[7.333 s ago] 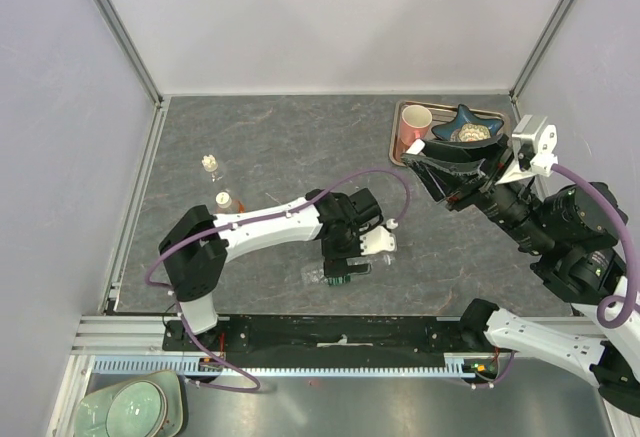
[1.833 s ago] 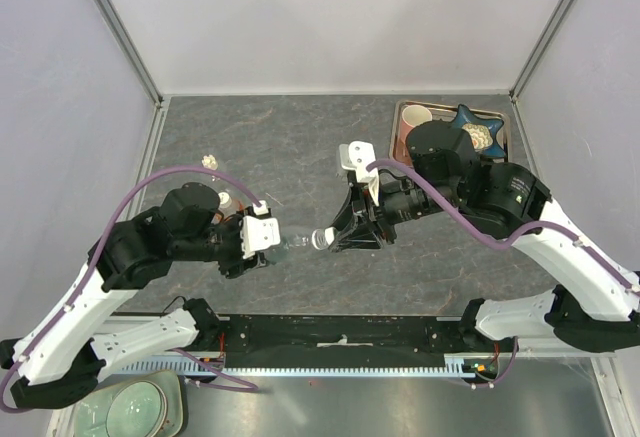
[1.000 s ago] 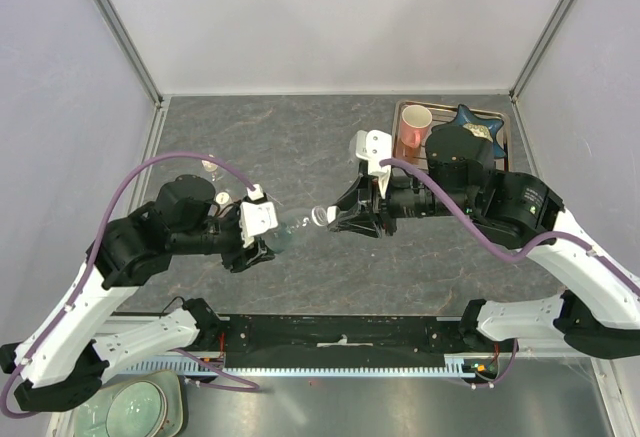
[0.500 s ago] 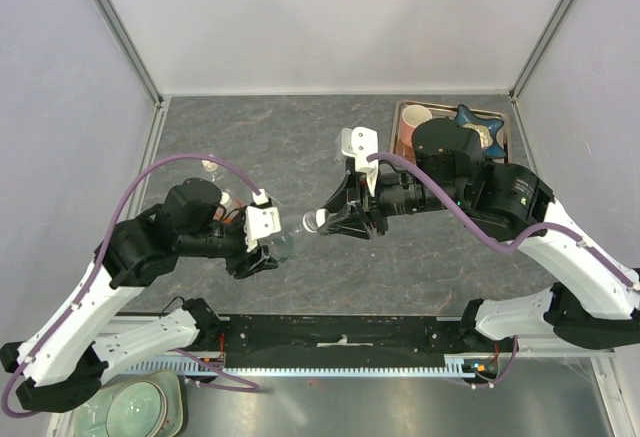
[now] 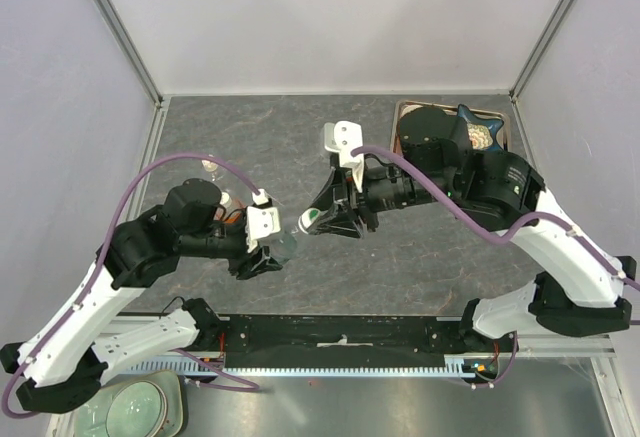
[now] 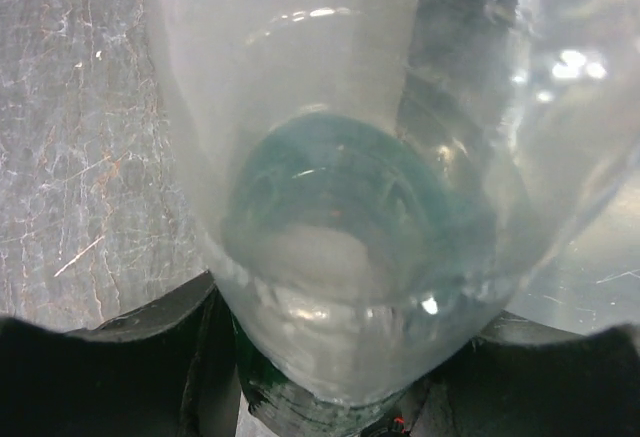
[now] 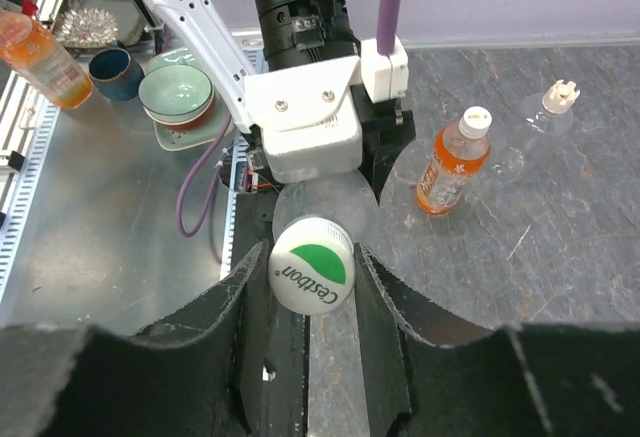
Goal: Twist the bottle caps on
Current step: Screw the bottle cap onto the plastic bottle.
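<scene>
Capping is in hand. The left fingers (image 6: 100, 377) pinch the clear bottle (image 5: 284, 248) over the desk (image 5: 300, 147), at 7 o'clock from its middle. The white cap (image 7: 312, 277) sits on the neck between the right fingers (image 7: 385, 307); whether they pinch it I cannot tell. The next move likely calls for a firm pinch and a twist.

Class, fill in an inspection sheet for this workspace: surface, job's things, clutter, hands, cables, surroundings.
Surface: grey marbled tabletop, finely scratched.
Job's things: clear bottle held up; white cap at its mouth; orange bottle upright, capped; small clear bottle beside it.
Clutter: metal tray with blue star-shaped dish, far right corner.
Hands: left hand shut on the clear bottle; right fingers around the white cap.
Cables: purple cable looping above each arm.
Surroundings: pale walls, aluminium frame; green bowl beyond the near edge.
</scene>
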Controlling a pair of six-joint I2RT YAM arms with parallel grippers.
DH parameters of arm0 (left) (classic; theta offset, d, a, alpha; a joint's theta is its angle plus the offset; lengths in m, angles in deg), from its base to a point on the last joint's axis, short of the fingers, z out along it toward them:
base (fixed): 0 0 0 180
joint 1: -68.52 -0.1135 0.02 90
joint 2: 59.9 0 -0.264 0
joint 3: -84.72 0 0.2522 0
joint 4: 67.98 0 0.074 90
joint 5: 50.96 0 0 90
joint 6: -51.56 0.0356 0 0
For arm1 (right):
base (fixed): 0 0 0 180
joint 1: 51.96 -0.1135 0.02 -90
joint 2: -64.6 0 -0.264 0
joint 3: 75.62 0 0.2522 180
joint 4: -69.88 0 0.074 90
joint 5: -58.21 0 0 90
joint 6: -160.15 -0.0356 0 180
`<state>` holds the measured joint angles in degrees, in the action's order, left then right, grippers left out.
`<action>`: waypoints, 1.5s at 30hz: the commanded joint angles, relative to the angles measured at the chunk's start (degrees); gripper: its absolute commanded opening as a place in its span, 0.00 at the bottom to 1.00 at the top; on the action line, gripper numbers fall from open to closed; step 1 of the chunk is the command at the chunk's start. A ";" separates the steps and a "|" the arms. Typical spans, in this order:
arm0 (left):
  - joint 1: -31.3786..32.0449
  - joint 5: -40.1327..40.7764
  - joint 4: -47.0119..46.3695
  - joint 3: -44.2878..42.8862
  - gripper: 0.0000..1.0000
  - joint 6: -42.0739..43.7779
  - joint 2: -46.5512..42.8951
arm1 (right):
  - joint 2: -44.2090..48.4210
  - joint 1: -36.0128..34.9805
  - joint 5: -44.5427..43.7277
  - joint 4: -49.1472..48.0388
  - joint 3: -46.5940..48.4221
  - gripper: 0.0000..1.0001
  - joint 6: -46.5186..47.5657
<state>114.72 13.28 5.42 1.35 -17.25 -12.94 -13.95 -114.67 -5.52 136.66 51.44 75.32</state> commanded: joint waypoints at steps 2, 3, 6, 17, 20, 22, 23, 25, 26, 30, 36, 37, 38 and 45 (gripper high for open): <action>-0.32 -0.61 -3.48 -0.88 0.48 -3.87 3.40 | -6.17 -4.60 -0.41 6.13 7.98 0.43 1.60; -0.32 -0.43 -3.65 -1.15 0.47 -3.88 3.92 | -6.97 -6.17 -1.38 7.88 8.86 0.43 2.03; -0.32 0.35 -4.79 -2.03 0.45 -4.49 4.90 | -8.64 -8.29 -4.20 9.65 11.15 0.42 2.48; -0.40 3.70 -12.53 -3.35 0.41 -11.52 1.03 | -7.51 -9.26 -9.47 8.00 12.92 0.34 1.95; -0.40 2.65 -16.64 2.78 0.39 -10.12 -3.35 | -5.66 -9.26 -11.67 5.18 13.87 0.33 2.04; -0.40 0.71 -24.43 10.05 0.38 -9.15 -10.11 | -5.66 -9.26 -11.23 4.91 17.37 0.36 1.95; -0.40 0.45 -27.70 12.45 0.39 -9.41 -12.22 | -5.48 -9.26 -10.71 4.38 18.01 0.36 2.04; -0.40 1.40 -31.85 17.45 0.44 -11.60 -15.84 | -3.82 -9.26 -8.09 2.81 16.97 0.36 1.78; -0.40 2.37 -33.43 18.18 0.45 -12.57 -15.76 | -2.77 -9.26 -7.02 0.01 15.65 0.36 1.25; -0.40 2.40 -32.83 18.45 0.45 -14.07 -11.98 | 1.63 -9.35 -5.16 -5.29 10.02 0.38 0.54; -0.40 -3.23 -38.02 19.68 0.45 -15.48 -12.68 | 0.23 -9.35 -6.83 -4.06 9.58 0.38 0.98; -0.40 -4.12 -38.28 19.68 0.45 -15.39 -12.68 | 0.15 -9.26 -7.19 -4.23 8.79 0.38 1.24; -0.40 -4.99 -38.71 19.86 0.45 -15.30 -13.03 | 0.23 -9.26 -7.54 -5.19 8.09 0.38 1.33; -0.40 -14.58 -41.97 21.09 0.43 -16.18 -13.47 | -1.70 -9.26 -9.65 -7.05 5.97 0.39 2.30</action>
<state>114.39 5.28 -31.28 21.83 -31.41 -26.18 -14.56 -123.81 -13.72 132.35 57.23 77.05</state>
